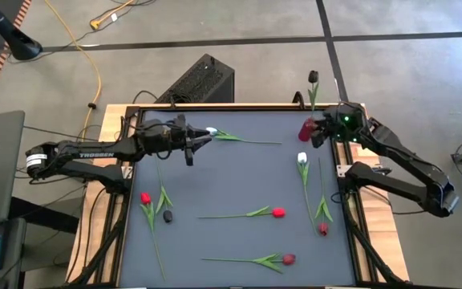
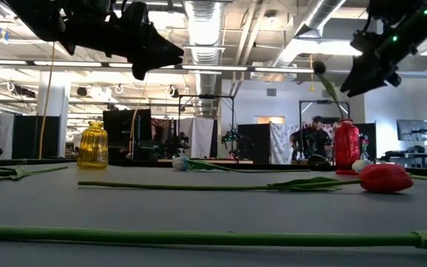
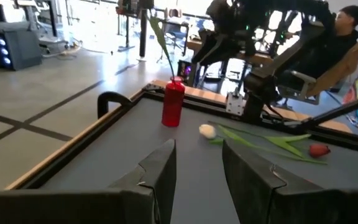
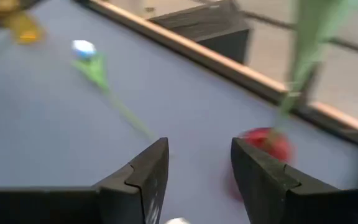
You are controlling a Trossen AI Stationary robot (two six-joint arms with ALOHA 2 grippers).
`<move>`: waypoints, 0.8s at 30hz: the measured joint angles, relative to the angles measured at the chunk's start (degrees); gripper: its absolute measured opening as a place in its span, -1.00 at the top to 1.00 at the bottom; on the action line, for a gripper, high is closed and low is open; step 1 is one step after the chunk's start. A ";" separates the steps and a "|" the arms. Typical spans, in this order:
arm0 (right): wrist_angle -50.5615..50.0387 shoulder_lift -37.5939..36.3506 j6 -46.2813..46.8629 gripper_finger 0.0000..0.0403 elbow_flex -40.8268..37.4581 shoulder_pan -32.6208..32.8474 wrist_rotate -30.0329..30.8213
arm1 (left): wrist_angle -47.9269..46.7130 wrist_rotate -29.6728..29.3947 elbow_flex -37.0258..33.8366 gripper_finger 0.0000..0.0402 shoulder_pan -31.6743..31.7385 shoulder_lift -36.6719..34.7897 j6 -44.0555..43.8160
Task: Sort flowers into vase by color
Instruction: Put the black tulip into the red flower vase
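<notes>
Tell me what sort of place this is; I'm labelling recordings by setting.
Probably a robotics lab or open workshop: exposed ceiling ducts, other metal-framed rigs across the floor, and a person seated beyond the gray work table.

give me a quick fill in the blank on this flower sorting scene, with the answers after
1. The flower standing in the red vase has a ____ head.
2. The right gripper hovers beside the red vase with its jaws ____.
3. The left gripper is next to a tulip with a ____ head.
4. In the low view, the vase on the far left of the table is ____.

Answers: black; open; white; yellow
</notes>
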 joint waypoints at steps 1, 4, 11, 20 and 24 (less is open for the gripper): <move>-0.11 0.00 0.86 0.01 0.32 0.76 -1.89 | -0.33 0.52 -0.01 0.41 -0.01 0.01 -0.02; -0.42 0.06 2.65 0.01 0.85 3.84 -6.67 | -1.05 2.77 0.00 0.41 -0.08 0.02 -0.04; -0.31 1.30 6.31 0.01 1.07 15.01 -8.19 | -0.95 7.21 0.00 0.41 -2.30 0.02 0.00; 6.58 5.90 10.42 0.01 1.07 32.65 -5.68 | -6.93 11.27 0.00 0.41 -4.61 -0.20 -3.20; 11.79 9.80 9.60 0.01 1.07 40.53 -1.55 | -17.58 10.10 1.69 0.41 -6.04 -0.56 -6.36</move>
